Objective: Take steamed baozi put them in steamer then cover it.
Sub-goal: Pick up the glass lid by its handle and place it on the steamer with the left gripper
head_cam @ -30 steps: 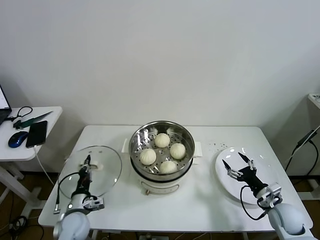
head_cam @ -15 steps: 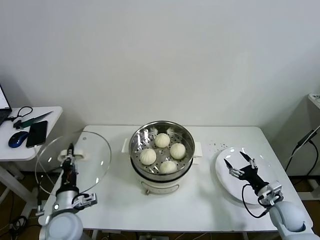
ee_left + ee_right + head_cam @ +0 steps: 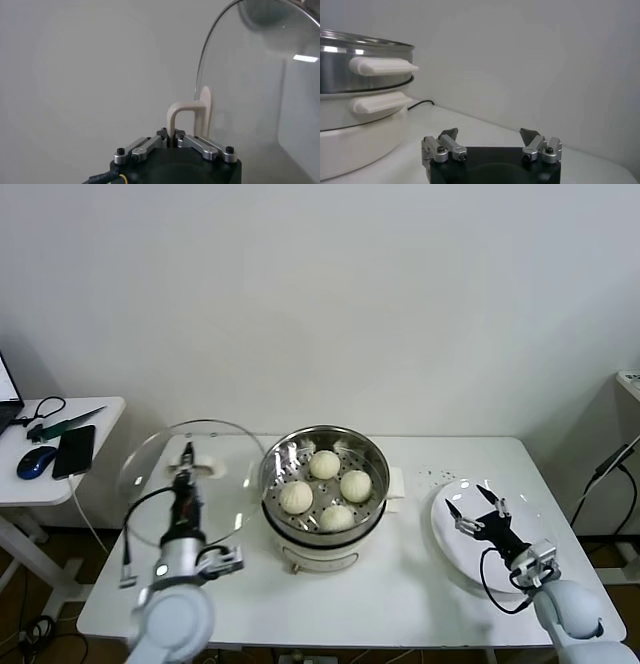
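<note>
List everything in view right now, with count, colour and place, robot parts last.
steamed baozi: four, cream-white, inside the steamer.
steamer: one, steel basket on cream-white base, table centre.
glass lid: one, clear with white handle, held tilted above the table's left side.
plate: one, white, table right.
table: one, white.
side table: one, white, far left, carrying a black phone and blue mouse.
left gripper: shut on the lid handle.
right gripper: open, over the plate.

A plain white wall [image 3: 330, 294] fills the back of the room. In front of it stands a white bench [image 3: 400, 584] with rounded corners. To its left, a smaller white side table [image 3: 30, 484] carries a blue mouse [image 3: 36, 461], a black phone [image 3: 74, 451] and cables. Brown floor [image 3: 30, 569] shows underneath.
</note>
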`<state>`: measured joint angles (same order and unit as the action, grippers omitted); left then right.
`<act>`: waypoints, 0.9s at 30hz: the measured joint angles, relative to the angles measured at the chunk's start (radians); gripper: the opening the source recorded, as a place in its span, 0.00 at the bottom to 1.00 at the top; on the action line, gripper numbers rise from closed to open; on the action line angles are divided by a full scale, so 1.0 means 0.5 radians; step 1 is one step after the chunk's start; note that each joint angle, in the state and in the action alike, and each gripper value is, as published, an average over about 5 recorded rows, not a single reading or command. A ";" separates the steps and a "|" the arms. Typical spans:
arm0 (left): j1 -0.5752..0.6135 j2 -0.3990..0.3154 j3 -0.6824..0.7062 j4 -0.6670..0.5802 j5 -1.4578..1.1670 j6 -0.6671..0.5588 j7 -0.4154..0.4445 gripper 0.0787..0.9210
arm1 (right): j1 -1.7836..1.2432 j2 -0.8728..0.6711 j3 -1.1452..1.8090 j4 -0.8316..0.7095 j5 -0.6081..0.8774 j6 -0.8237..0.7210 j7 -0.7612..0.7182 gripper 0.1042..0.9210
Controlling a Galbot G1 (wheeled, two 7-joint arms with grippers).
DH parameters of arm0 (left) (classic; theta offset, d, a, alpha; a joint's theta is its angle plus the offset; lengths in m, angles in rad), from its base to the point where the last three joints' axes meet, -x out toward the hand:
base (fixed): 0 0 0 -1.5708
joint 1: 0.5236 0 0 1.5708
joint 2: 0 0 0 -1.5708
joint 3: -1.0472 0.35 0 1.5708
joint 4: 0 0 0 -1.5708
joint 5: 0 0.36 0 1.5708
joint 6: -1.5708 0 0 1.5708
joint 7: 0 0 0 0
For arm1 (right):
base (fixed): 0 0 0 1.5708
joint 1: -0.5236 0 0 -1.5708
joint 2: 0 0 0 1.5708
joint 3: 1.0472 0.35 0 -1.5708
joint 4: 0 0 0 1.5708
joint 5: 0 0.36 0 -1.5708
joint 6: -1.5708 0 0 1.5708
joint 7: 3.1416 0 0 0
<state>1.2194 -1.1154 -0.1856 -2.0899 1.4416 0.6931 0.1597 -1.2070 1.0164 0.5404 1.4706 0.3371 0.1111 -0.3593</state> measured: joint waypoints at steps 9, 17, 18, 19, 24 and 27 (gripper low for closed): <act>-0.378 -0.199 0.391 0.140 0.135 0.087 0.218 0.08 | -0.020 0.003 0.029 -0.008 -0.026 0.011 0.002 0.88; -0.511 -0.429 0.565 0.329 0.185 0.088 0.254 0.08 | -0.049 0.002 0.069 -0.007 -0.033 0.017 -0.008 0.88; -0.520 -0.459 0.578 0.354 0.192 0.088 0.253 0.08 | -0.052 0.003 0.072 -0.007 -0.034 0.018 -0.010 0.88; -0.528 -0.488 0.589 0.380 0.198 0.088 0.251 0.08 | -0.054 0.004 0.075 -0.007 -0.035 0.019 -0.010 0.88; -0.578 -0.621 0.636 0.499 0.219 0.088 0.228 0.08 | -0.063 0.008 0.089 -0.015 -0.038 0.025 -0.015 0.88; -0.602 -0.688 0.657 0.560 0.230 0.087 0.213 0.08 | -0.067 0.007 0.097 -0.017 -0.038 0.030 -0.019 0.88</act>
<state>0.9186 -1.4596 0.1430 -1.8099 1.5565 0.7366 0.2661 -1.2406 1.0200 0.5888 1.4622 0.3179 0.1262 -0.3689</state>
